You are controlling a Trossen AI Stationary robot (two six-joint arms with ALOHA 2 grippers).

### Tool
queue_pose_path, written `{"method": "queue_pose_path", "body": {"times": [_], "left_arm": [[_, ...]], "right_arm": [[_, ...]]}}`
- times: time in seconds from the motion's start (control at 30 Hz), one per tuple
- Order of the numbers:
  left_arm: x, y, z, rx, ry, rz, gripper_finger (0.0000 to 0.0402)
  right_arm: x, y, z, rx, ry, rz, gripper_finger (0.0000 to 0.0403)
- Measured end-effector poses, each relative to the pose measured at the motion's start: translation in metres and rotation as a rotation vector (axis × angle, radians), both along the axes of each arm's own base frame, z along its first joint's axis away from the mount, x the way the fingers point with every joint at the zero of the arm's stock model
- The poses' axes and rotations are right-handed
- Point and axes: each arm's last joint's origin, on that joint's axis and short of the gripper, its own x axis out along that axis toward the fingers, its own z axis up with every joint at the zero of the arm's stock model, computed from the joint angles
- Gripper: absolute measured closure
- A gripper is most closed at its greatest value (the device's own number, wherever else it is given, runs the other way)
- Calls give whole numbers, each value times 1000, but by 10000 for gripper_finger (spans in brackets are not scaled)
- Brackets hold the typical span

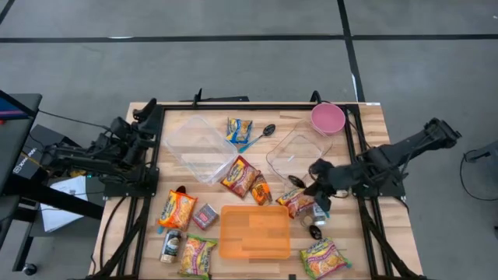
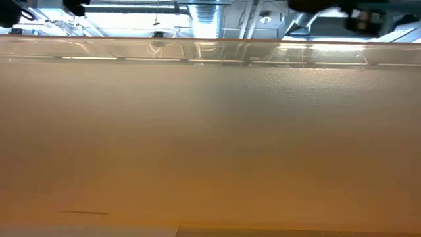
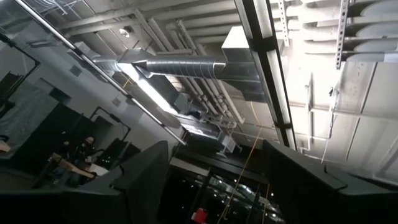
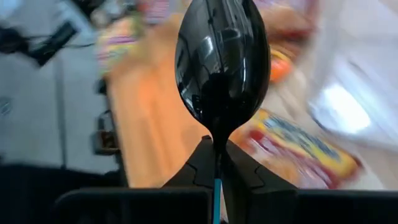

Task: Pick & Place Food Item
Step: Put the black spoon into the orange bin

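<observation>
**Black spoon clamped upright in the right gripper**

Closest to the lens in the right wrist view, a glossy black spoon (image 4: pixel 222 65) is held by its thin stem between the closed fingers (image 4: pixel 242 171) of the right gripper (image 1: pixel 315 185), with the oval bowl standing clear above the fingertips. Seen from above, this gripper is placed over the right half of the bench (image 1: pixel 373 132), just beside the near corner of a clear plastic container (image 1: pixel 299 150) and close to a red and yellow food packet (image 1: pixel 294 202).

More crinkled snack packets (image 1: pixel 240 176) are scattered across the middle of the bench, and a flat orange cutting board (image 1: pixel 254 231) is laid toward the near edge. A second clear container (image 1: pixel 197 146) is set toward the far-left corner, a pink bowl (image 1: pixel 327 118) at the far-right corner, and a blue-handled spoon (image 1: pixel 259 136) lies between the two containers. A small can (image 1: pixel 171 246) is seen near the near-left corner.

The left gripper (image 1: pixel 144 128) is parked off the left edge with its fingers (image 3: pixel 146 180) spread apart around nothing, pointed up at the ceiling ducts (image 3: pixel 186 62).
</observation>
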Motion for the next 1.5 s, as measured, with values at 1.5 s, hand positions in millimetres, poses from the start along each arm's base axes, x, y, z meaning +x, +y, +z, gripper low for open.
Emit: {"method": "queue_pose_path", "body": {"times": [1.5], "left_arm": [[13,-1,-6,-25,55,-29,147]], "right_arm": [[201,25,-58,57,254,391,402]]}}
